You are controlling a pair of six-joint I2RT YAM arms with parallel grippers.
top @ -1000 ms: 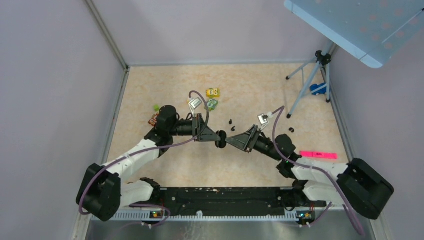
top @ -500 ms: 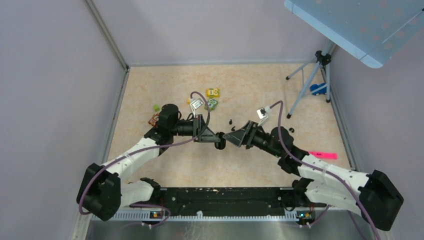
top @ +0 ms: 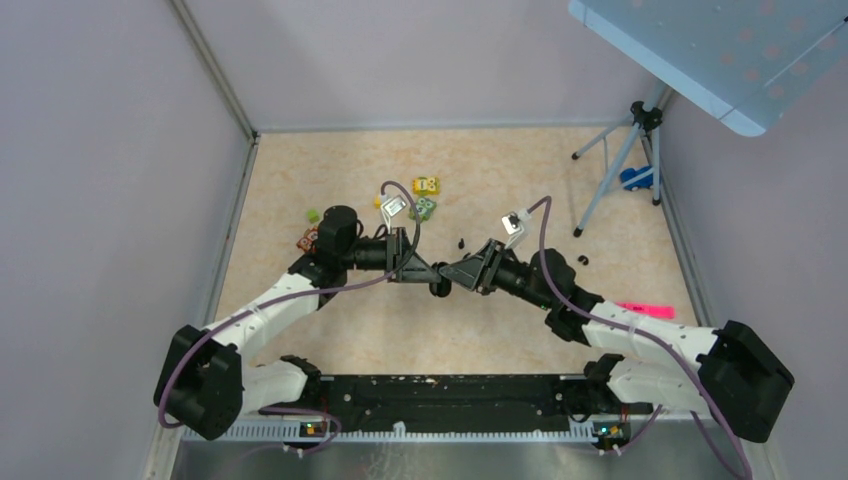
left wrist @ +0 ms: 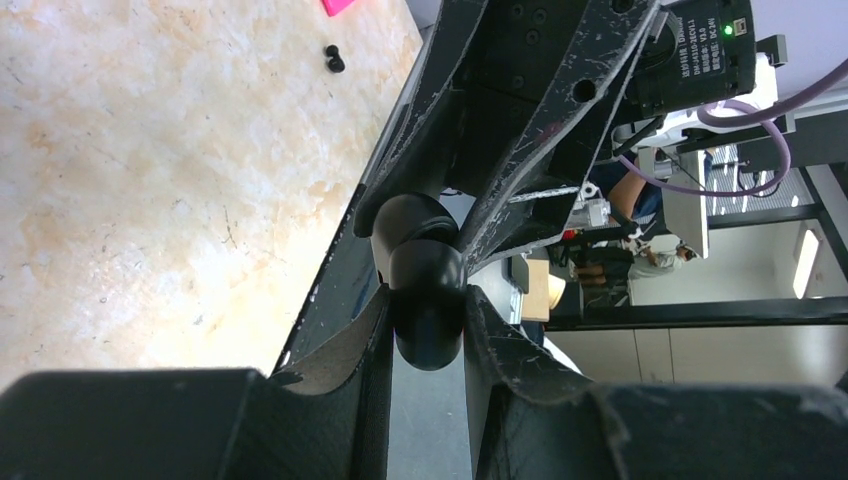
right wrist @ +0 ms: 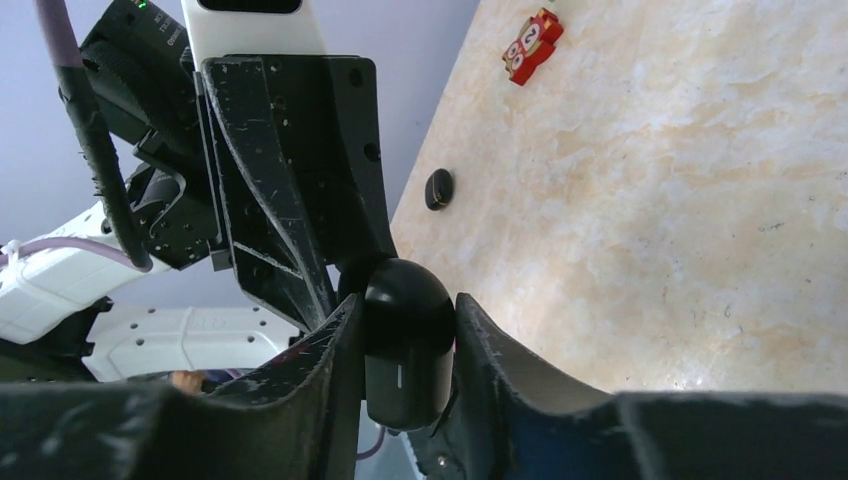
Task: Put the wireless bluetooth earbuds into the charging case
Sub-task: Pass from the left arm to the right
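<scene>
Black charging case (top: 439,289) over the worktop (top: 500,170), left pincer (left wrist: 427,300) clamped on it and right pincer (right wrist: 405,320) closing from the opposite side, one earbud (top: 461,243) loose nearby.

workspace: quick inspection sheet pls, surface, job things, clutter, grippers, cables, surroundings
surface: beige marbled table
job's things: charging case gripped by the left arm, right arm closing on it; one earbud loose on the table; tiny black bits further right, too small to identify
clutter: yellow block, green block, red block, pink strip
grippers: left gripper shut on the case, right gripper still closing
cables: purple cable loops off each wrist, not touching the case
surroundings: tripod, blue panel, plain walls
</scene>
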